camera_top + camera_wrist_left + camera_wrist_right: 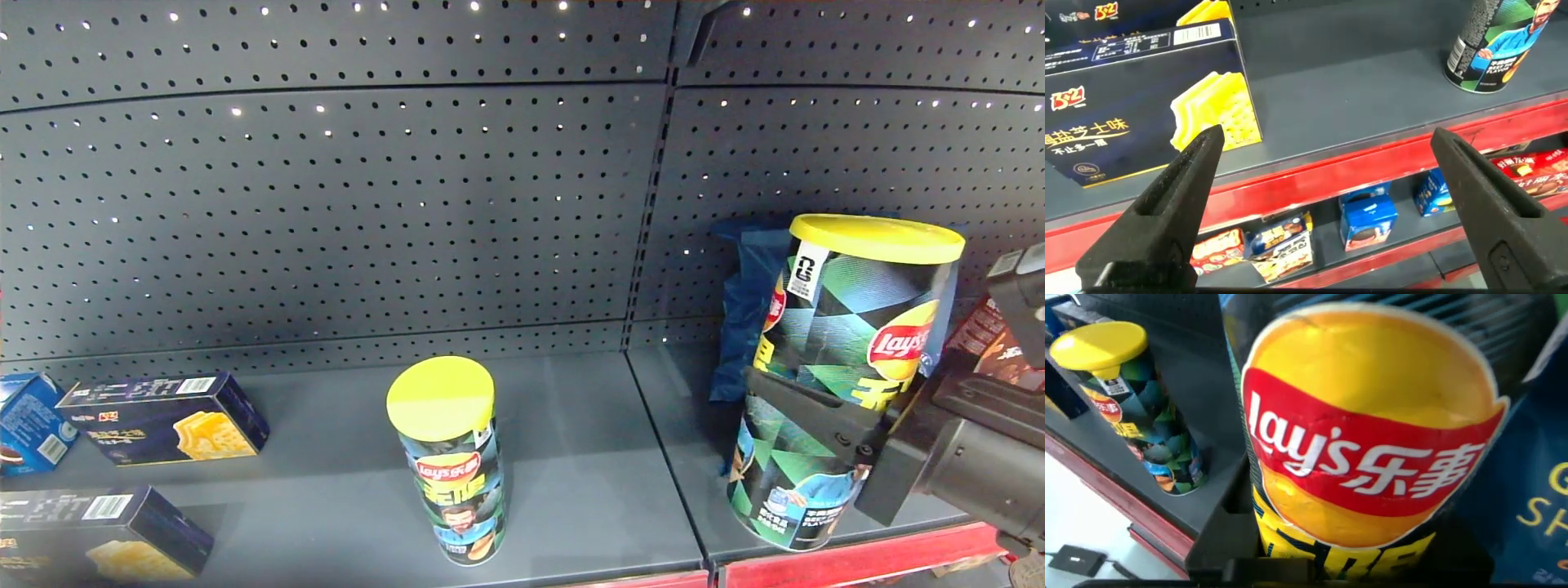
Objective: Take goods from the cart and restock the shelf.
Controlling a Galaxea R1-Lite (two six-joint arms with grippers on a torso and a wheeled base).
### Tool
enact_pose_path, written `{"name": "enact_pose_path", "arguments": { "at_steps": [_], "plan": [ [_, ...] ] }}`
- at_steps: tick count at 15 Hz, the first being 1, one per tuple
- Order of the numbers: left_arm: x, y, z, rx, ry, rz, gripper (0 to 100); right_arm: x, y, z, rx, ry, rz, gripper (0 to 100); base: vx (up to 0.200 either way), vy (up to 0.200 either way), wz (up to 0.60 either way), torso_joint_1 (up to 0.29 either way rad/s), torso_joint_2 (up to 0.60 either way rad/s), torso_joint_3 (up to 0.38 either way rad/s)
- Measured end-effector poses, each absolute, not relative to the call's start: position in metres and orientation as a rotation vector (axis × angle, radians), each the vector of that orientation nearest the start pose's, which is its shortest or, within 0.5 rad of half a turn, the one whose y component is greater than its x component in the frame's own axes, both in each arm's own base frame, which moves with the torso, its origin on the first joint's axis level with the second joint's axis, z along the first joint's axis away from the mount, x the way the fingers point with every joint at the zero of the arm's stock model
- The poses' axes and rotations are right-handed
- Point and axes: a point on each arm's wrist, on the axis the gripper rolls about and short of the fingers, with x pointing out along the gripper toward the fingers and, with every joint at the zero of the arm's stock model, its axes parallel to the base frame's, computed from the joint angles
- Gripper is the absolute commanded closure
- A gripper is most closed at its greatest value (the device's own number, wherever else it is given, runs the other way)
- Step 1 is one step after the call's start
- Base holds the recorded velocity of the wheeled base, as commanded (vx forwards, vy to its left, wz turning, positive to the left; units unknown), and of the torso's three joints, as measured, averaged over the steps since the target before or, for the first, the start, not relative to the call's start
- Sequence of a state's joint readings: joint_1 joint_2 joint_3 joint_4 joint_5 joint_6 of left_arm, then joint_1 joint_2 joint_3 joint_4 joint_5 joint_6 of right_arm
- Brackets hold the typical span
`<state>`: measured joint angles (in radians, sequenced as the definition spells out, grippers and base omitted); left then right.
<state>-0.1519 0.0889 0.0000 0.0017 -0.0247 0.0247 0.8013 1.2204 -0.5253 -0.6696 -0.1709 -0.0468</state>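
On the shelf [571, 441], a standing can [451, 457] with a yellow lid is upright near the front edge and serves as the reference. To its left lie a rear dark box [167, 416] and a front dark box [98, 535], with a blue box [28, 420] farther left. To its right, past the shelf seam, a blue bag [743, 327] stands against the perforated back panel [367, 204], directly behind the held can [849, 343]. The held can is upright, well to the right of the standing can. Its base is low at the shelf front, but contact with the shelf cannot be confirmed. The right tool [804, 400] is clamped on its lower half, one finger across the front face, and the arm enters roughly level from the right. The left tool [1327, 140] is spread wide and holds nothing. It sits before the red edge strip [1372, 163], left of the standing can.
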Motion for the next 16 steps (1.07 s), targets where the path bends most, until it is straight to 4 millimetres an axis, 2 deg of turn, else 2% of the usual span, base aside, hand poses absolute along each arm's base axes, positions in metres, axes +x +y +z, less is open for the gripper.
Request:
{"name": "enact_pose_path", "arguments": {
  "at_steps": [4,9,12,15,16],
  "plan": [
    [-0.016,0.002,0.077,0.03,0.089,-0.178,0,0.143,0.142,0.222,0.007,0.027,0.542,100,0.0,0.0,0.0,0.0,0.0,0.0],
    [-0.016,0.002,0.077,0.03,0.089,-0.177,0,0.181,0.178,0.217,0.035,-0.023,0.41,100,0.0,0.0,0.0,0.0,0.0,0.0],
    [-0.016,0.002,0.077,0.03,0.09,-0.177,0,0.199,0.195,0.202,-0.031,-0.035,0.272,100,0.0,0.0,0.0,0.0,0.0,0.0],
    [-0.016,0.002,0.077,0.031,0.09,-0.178,0,0.206,0.205,0.188,-0.049,0.001,0.275,100,0.0,0.0,0.6,-0.002,0.01,0.001],
    [-0.016,0.002,0.077,0.03,0.09,-0.178,0,0.207,0.206,0.186,-0.052,0.006,0.275,100,0.0,0.0,0.0,0.0,0.0,0.0]
  ]
}}
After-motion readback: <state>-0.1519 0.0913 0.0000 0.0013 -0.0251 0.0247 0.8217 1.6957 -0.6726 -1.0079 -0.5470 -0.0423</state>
